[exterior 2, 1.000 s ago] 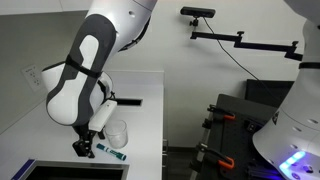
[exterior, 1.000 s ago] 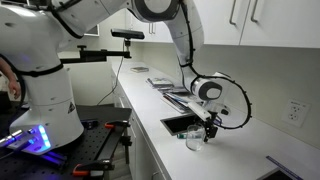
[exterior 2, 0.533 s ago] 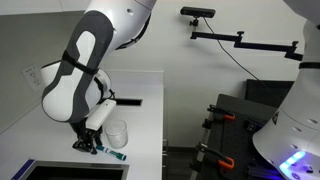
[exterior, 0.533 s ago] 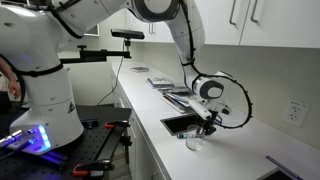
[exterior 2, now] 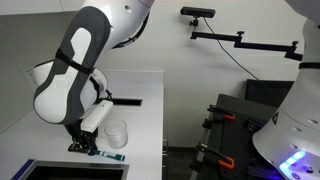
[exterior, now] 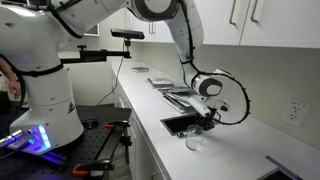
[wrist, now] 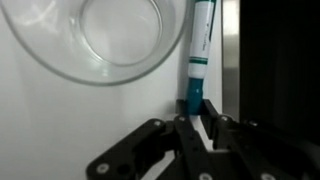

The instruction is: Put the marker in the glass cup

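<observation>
The marker (wrist: pixel 198 50) is a slim teal-blue stick lying on the white counter, right beside the black sink. My gripper (wrist: pixel 192 118) is shut on its near end, with the fingers pressed against both sides. The glass cup (wrist: pixel 100 35) stands upright and empty to the marker's left, apart from it. In both exterior views the gripper (exterior: pixel 207 126) (exterior 2: pixel 80 148) is low over the counter next to the glass cup (exterior: pixel 195 142) (exterior 2: pixel 116 134). The marker's free end (exterior 2: pixel 110 156) pokes out on the counter in front of the cup.
A black rectangular sink is set into the counter close to the gripper. Flat items (exterior: pixel 165 82) sit further back on the counter. The counter's edge (exterior 2: pixel 160 130) runs beside the cup. A camera on a boom (exterior 2: pixel 200 13) hangs nearby.
The gripper has moved slightly sideways and its jaws have gone from open to shut on the marker's end. The cup has not moved.
</observation>
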{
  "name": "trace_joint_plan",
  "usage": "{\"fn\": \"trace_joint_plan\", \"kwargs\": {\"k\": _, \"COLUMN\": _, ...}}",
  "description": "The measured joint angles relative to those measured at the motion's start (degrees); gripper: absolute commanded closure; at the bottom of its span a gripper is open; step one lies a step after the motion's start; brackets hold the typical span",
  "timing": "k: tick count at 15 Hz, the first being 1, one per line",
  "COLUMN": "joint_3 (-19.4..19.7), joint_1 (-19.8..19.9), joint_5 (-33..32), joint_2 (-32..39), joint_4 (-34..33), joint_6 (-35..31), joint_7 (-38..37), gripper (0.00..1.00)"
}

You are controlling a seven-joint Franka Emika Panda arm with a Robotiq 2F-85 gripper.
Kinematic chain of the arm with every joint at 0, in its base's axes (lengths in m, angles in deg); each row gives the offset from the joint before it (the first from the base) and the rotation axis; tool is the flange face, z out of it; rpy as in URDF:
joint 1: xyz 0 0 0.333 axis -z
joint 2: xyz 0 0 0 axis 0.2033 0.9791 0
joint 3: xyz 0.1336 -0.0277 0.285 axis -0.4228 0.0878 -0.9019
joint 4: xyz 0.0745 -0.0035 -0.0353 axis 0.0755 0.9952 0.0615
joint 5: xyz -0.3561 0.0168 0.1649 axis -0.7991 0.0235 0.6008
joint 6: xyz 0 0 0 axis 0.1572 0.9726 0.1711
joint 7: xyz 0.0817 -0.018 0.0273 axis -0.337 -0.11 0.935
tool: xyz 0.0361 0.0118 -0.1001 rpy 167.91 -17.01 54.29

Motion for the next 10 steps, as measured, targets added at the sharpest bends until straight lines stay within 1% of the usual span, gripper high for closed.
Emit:
{"fn": "trace_joint_plan", "kwargs": {"k": 3, "joint_3": -0.6, "joint_1": 0.0, "joint_5": 0.0, "joint_2": -1.2, "joint_4": 0.2, "joint_6": -1.1, "joint_7": 0.0, "gripper": 0.95}}
{"fn": "trace_joint_plan", "kwargs": {"k": 7, "joint_3": -0.7, "joint_1": 0.0, "joint_5": 0.1, "joint_2": -4.2, "joint_4": 2.6, "joint_6": -5.0, "joint_7": -0.2, "gripper": 0.95}}
{"fn": "trace_joint_plan", "kwargs": {"k": 10, "joint_3": -0.6, "joint_1": 0.5, "joint_5": 0.1, "joint_2": -7.1, "joint_4": 6.8, "joint_6": -11.1, "joint_7": -0.2, "gripper": 0.95}}
